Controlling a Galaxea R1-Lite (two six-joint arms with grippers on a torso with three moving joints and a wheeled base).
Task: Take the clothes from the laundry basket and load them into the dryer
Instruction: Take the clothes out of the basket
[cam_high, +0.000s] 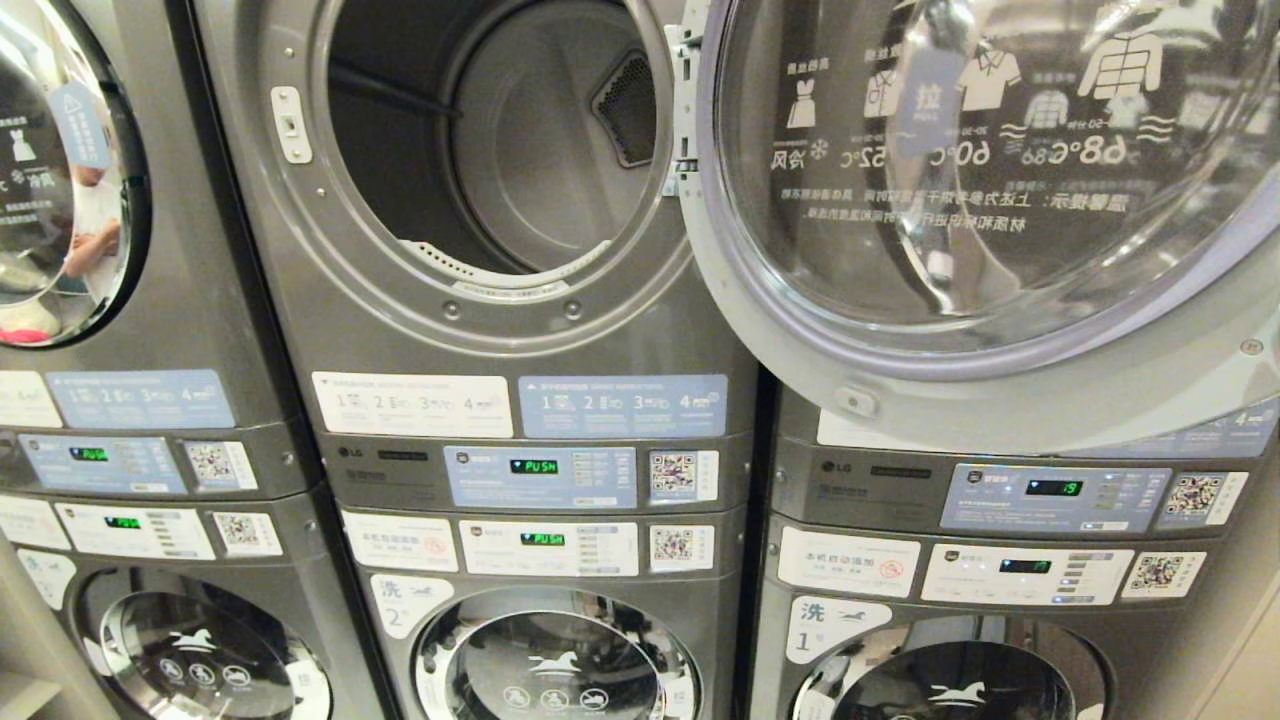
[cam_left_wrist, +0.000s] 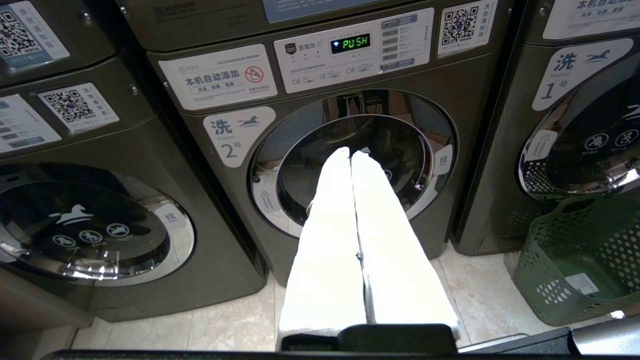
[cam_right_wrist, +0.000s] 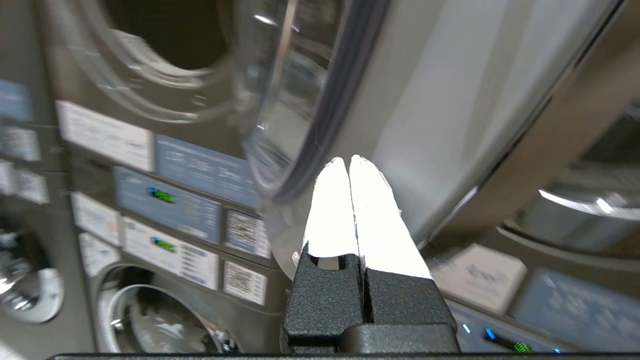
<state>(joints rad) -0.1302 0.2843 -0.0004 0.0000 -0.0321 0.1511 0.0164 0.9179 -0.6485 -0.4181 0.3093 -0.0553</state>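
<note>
Stacked grey laundry machines fill the head view; the dryer (cam_high: 500, 160) stands with its drum open, its glass door (cam_high: 960, 200) swung wide and cut off by the frame. No clothes show in the drum's visible part. Neither arm appears there. Just ahead of the right gripper (cam_right_wrist: 348, 161), fingers pressed together on nothing, is that door's rim, blurred. Beyond the left gripper (cam_left_wrist: 351, 151), likewise closed and empty, is washer 2 (cam_left_wrist: 350, 160); off to its side, the green laundry basket (cam_left_wrist: 580, 260), its contents hidden
</note>
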